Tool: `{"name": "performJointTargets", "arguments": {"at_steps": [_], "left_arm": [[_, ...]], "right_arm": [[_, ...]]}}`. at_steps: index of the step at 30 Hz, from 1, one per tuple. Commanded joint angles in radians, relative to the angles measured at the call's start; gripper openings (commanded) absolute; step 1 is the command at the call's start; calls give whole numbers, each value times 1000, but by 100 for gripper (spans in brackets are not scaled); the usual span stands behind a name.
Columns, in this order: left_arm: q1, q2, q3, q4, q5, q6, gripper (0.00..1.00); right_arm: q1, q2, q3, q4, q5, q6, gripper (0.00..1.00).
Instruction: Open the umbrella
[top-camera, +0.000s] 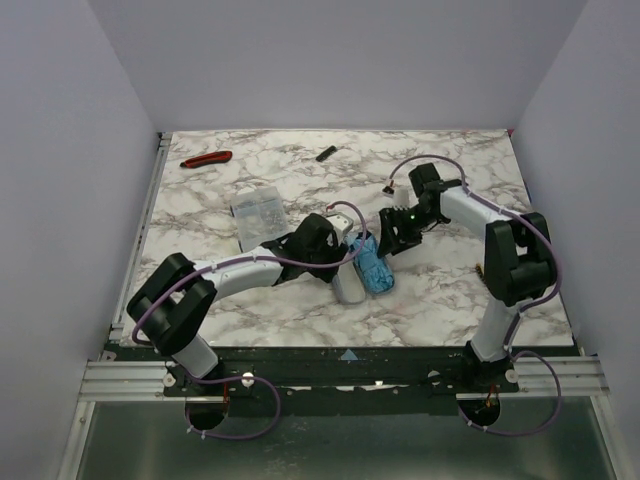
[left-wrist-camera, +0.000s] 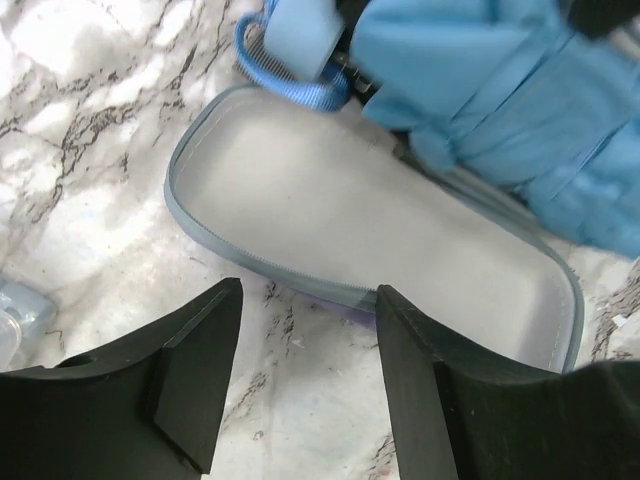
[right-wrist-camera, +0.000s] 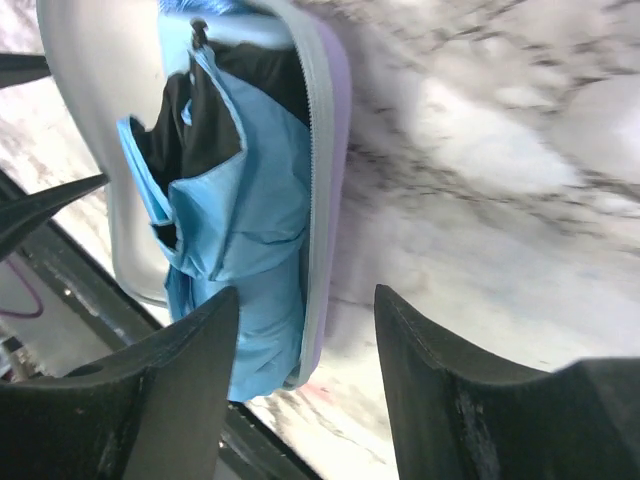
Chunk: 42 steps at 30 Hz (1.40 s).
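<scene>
Top view: the folded blue umbrella (top-camera: 376, 268) lies in its unzipped case (top-camera: 348, 287) near the middle of the tabletop (top-camera: 450, 290).

Left wrist view: the left fingers (left-wrist-camera: 200, 350) are apart and hold nothing, above the case's bare half.

Right wrist view: the right fingers (right-wrist-camera: 180, 360) are apart over the umbrella. The step in hand looks like unpacking; next, grip the bundle and lift it free.

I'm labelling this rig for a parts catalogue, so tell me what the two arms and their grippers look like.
Both the left arm and right arm have white tube links between black joints, each trailed by a looping lavender cable. The left gripper and right gripper carry matte black wedge-shaped fingers. A green light glows near the right wrist.
</scene>
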Motion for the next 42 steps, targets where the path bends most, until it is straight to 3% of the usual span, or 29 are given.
{"name": "performJointTargets", "arguments": {"at_steps": [1,6,9,25,29,33,38,42], "left_arm": [[16,22,-13,-29,-8,3,56],[18,46,20,-28,36,-6,54],[18,49,34,-29,36,-12,54],[19,43,28,-23,30,-17,53],[32,62,45,-32,34,-15,51],[50,94,99,-52,24,1,49],[96,111,165,-41,75,41,51],[161,62,246,30,295,25,67]], "right_arm": [[-48,8,87,-53,88,-97,58],[-42,-60,143,-84,-47,-93,58],[-17,-98,114,-72,-49,-51,58],[168,-81,-137,167,285,49,59],[169,-44,-160,185,401,50,48],[135,-13,-148,195,420,50,1],[50,17,-70,198,396,74,0],[-13,80,25,196,417,63,0]]}}
